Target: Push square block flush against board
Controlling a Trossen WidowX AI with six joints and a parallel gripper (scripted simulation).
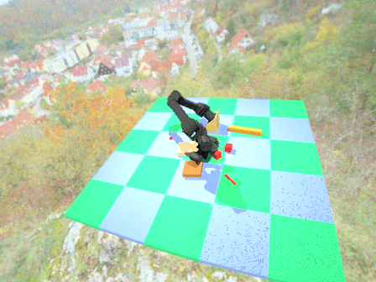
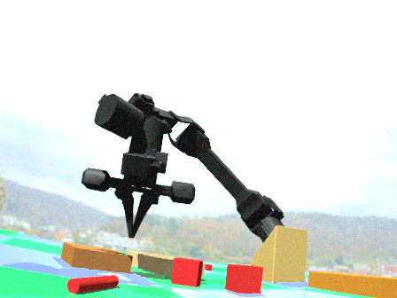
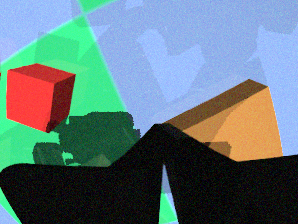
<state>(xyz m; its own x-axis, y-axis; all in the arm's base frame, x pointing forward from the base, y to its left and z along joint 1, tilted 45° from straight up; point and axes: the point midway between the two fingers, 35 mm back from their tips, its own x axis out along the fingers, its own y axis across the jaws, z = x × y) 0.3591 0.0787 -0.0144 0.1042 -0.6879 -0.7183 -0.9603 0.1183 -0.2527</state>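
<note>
The square block, a flat orange-brown piece (image 1: 192,170) (image 2: 95,258) (image 3: 250,130), lies flat on the checkered surface. A light tan piece (image 1: 183,149) (image 2: 155,262), which looks like the board, lies just behind it in the top view. The arm partly covers it, so its full outline is hidden. A strip of surface shows between the two in the top view; whether they touch at a hidden part I cannot tell. My gripper (image 2: 132,234) (image 3: 161,131) is shut and empty, pointing down, with its tips above the surface and the pieces.
Two red cubes (image 1: 216,154) (image 1: 228,148) lie right of the gripper in the top view. A red rod (image 1: 230,180) (image 2: 93,284) lies nearer the front. A tan wedge (image 1: 213,122) (image 2: 290,254) stands by the arm's base, and a long yellow-orange bar (image 1: 245,130) (image 2: 350,284) lies beyond.
</note>
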